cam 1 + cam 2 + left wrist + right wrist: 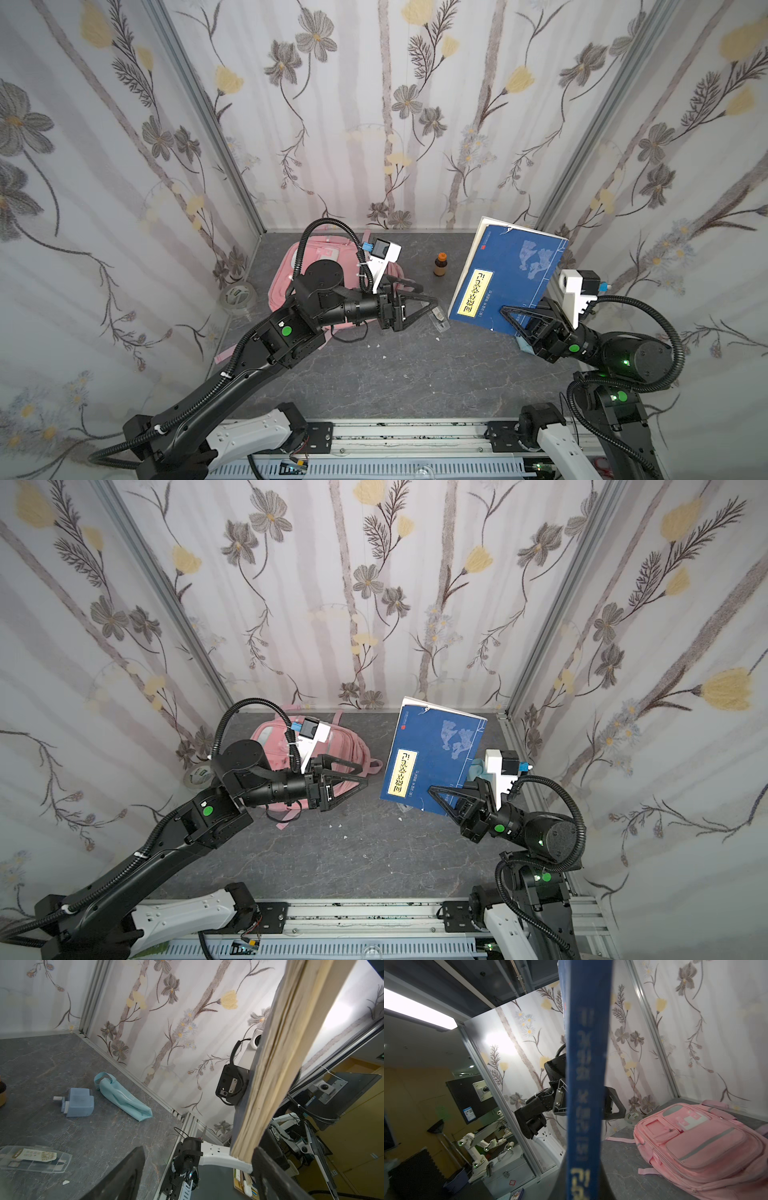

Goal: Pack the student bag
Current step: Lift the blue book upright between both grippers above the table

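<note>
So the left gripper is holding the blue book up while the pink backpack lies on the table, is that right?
Not quite: the right gripper holds the blue book, as both top views show; the pink backpack does lie on the table.

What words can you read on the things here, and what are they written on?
None can be quoted for sure.
The yellow label on the blue book: Chinese characters, upside down, too blurred to read.
The book's spine: pale letters, blurred.
The tape roll: green label, too small.
The clear case: printed card, too small.
</note>
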Motion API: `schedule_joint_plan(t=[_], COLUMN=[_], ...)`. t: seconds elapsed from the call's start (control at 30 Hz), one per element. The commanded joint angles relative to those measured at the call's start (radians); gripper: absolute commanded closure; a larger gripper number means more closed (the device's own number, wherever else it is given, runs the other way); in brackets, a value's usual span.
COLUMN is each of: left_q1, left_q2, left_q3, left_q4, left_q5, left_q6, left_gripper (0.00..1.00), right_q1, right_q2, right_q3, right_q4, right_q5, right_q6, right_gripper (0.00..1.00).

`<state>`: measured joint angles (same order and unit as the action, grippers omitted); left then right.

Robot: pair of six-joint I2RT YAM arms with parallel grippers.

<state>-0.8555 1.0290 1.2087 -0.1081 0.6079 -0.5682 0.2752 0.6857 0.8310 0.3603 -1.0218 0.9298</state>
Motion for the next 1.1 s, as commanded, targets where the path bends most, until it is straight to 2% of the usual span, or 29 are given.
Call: schedule_joint_plan(t=[0.0, 0.13, 0.33, 0.43, 0.7, 1.07], left_q1=[0.0, 0.001, 0.0, 0.002, 0.001, 0.002], left_q2=[-0.001, -0.012, -0.046, -0.06, -0.082, -0.082], left_q3=[-0.002, -0.009, -0.035, -0.047, -0.053, -0.083], left_q4=[0.029, 0.03, 0.031, -0.001, 0.025, 0.061], left_q5=[0.047, 0.04, 0.024, -0.04, -0.031, -0.02], left_q6=[0.02, 0.031, 0.056, 0.087, 0.114, 0.111], left_gripper=[0.16, 0.16, 0.15, 0.17, 0.17, 0.17], right_q1=[0.11, 0.223, 0.323, 0.355, 0.415, 0.469], right_q2=[0.03, 0.067, 0.166, 0.21, 0.281, 0.279], right_q3=[0.023, 0.02, 0.074, 0.104, 0.144, 0.126], right_q4=[-0.027, -0.014, -0.03, -0.036, -0.045, -0.064], right_q5=[0.094, 0.145, 0.138, 0.15, 0.156, 0.192], right_q6=[-0.083, -0.107, -0.14, -0.149, -0.162, -0.181], right_gripper=[1.0, 1.0, 1.0, 1.0, 1.0, 1.0])
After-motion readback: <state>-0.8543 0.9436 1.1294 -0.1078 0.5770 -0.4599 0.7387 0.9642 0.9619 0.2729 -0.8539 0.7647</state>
